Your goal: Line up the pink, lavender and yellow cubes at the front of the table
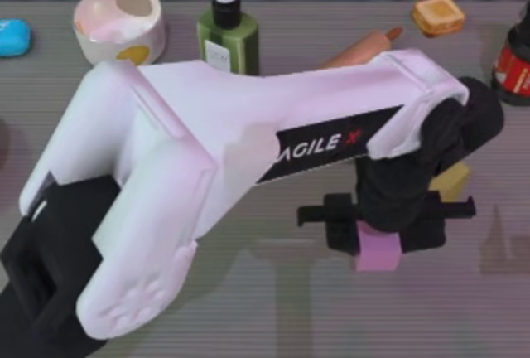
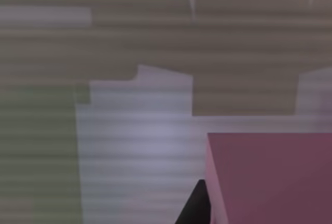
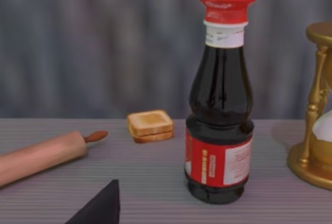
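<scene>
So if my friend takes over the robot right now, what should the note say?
Left gripper: reached across to the right of middle, right over the pink cube, near the front of the table. Whether it is gripping is hidden.
Right arm: parked out of the top view.
Yellow cube: just behind the left gripper, mostly hidden.
Lavender cube: not visible in the top view.
Done: no row yet.
Left: line up all three cubes at the front.
</scene>
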Robot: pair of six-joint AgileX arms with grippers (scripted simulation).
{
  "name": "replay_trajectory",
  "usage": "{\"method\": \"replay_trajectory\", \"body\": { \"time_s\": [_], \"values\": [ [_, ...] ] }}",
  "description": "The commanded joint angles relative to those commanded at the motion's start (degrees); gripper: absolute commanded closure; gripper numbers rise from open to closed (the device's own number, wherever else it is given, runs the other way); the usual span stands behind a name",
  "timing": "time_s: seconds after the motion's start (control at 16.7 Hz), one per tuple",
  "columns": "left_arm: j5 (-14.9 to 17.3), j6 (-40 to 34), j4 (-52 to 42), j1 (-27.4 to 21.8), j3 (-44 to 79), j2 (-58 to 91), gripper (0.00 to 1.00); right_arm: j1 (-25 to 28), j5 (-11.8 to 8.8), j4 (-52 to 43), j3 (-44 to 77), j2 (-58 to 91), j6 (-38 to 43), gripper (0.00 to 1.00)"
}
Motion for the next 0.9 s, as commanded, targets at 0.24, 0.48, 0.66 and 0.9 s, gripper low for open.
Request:
{"method": "replay_trajectory", "body": {
  "time_s": [0.24,0.48,0.66,0.9],
  "values": [
    [0.0,0.0,4.7,0.0,-3.9,1.2,1.00,0.0,0.0,0.0,0.0,0.0,0.0,0.00],
    [0.0,0.0,4.7,0.0,-3.9,1.2,0.92,0.0,0.0,0.0,0.0,0.0,0.0,0.00],
    [0.0,0.0,4.7,0.0,-3.9,1.2,0.70,0.0,0.0,0.0,0.0,0.0,0.0,0.00],
    [0.0,0.0,4.7,0.0,-3.9,1.2,0.40,0.0,0.0,0.0,0.0,0.0,0.0,0.00]
  ]
}}
